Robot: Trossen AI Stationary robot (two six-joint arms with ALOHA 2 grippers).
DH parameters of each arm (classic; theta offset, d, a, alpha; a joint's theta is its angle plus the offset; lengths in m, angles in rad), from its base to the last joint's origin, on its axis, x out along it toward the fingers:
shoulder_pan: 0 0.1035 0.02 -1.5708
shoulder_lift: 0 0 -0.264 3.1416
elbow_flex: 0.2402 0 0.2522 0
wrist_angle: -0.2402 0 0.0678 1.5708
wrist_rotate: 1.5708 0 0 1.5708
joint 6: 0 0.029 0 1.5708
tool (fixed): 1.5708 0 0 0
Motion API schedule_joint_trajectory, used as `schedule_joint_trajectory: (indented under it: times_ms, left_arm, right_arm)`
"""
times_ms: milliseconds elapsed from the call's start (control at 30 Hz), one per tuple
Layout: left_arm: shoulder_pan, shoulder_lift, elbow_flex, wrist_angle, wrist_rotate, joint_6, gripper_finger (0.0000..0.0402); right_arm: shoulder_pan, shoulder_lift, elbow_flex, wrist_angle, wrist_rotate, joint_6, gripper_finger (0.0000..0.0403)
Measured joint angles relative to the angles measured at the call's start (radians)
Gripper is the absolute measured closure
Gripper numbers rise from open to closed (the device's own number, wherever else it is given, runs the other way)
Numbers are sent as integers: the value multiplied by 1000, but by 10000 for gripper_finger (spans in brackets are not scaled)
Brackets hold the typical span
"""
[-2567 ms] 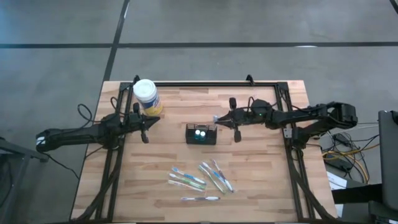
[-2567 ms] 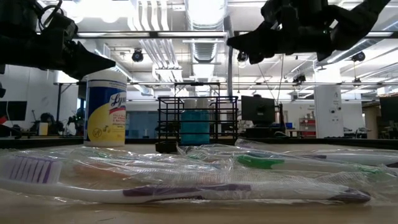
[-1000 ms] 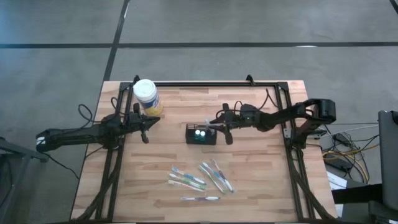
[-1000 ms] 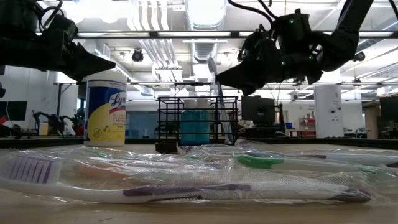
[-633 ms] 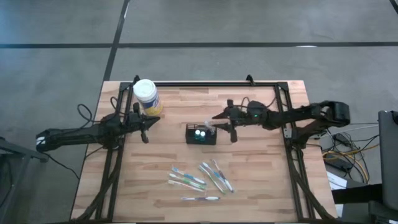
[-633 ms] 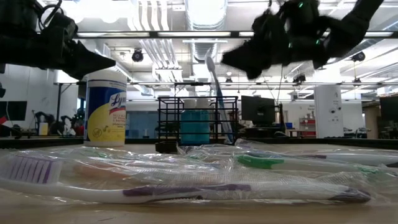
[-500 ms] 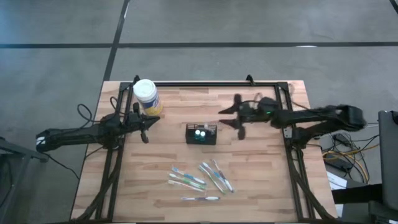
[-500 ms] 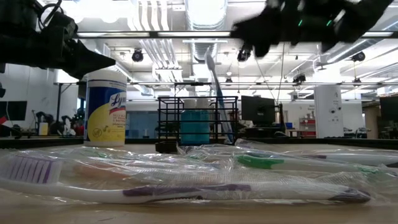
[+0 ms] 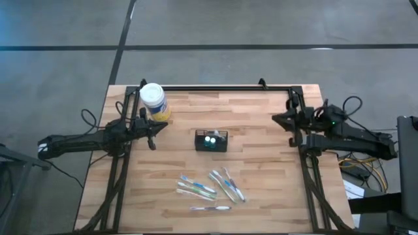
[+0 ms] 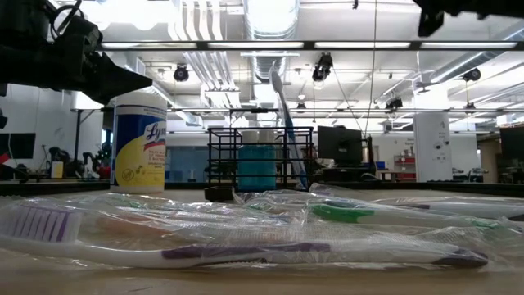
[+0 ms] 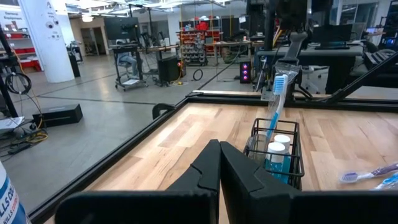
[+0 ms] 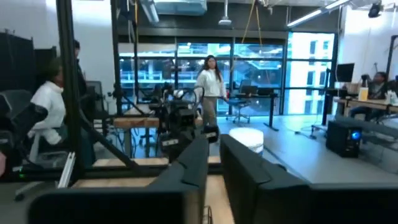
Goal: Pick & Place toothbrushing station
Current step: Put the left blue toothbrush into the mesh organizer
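- Wooden table (image 9: 261, 196) framed by black rails; grey floor around it.
- Toothbrushing station (image 9: 211, 141) sits near table centre, upright, with a blue toothbrush (image 10: 286, 131) standing tilted in it.
- White-capped jar (image 9: 153, 99) at the far left corner, well apart from the station.
- Wrapped toothbrushes (image 9: 212, 187) lie loose on the near side.
- Left gripper (image 9: 153, 134) hovers beside the jar, fingers (image 11: 205, 171) pressed together, empty.
- Right gripper (image 9: 282, 121) at the table's right edge, fingers (image 12: 193, 163) narrowly apart, holding nothing.

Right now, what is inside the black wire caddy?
Inside the black wire caddy stand one upright blue toothbrush and two white-capped teal tubes. Their lower parts and the caddy's floor are hidden.
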Motion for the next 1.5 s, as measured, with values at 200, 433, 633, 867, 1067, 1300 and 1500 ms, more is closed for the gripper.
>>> schedule_joint_trajectory:
  times_ms: [200, 433, 633, 867, 1067, 1300, 1500]
  left_arm:
    - [0, 0, 0, -1, 0, -2, 394]
    - [-13, 29, 52, -79, 71, -25, 394]
    - [-80, 114, 164, -145, 161, -5, 394]
    - [-220, 255, 319, -286, 140, -30, 394]
    - [-341, 391, 409, -446, 88, -138, 381]
    - [-521, 611, 511, -525, 77, -266, 305]
    - [-661, 818, 672, -544, 38, -288, 246]
  right_arm:
    - [3, -139, -190, 112, 3, 31, 393]
    - [3, -197, -322, 192, 3, 56, 394]
    - [3, -205, -368, 198, 15, 65, 394]
    - [3, -205, -372, 197, 29, 87, 394]
    - [3, -205, -372, 191, 25, 89, 394]
    - [3, -203, -372, 180, 24, 82, 394]
    - [3, -203, -372, 174, 23, 82, 394]
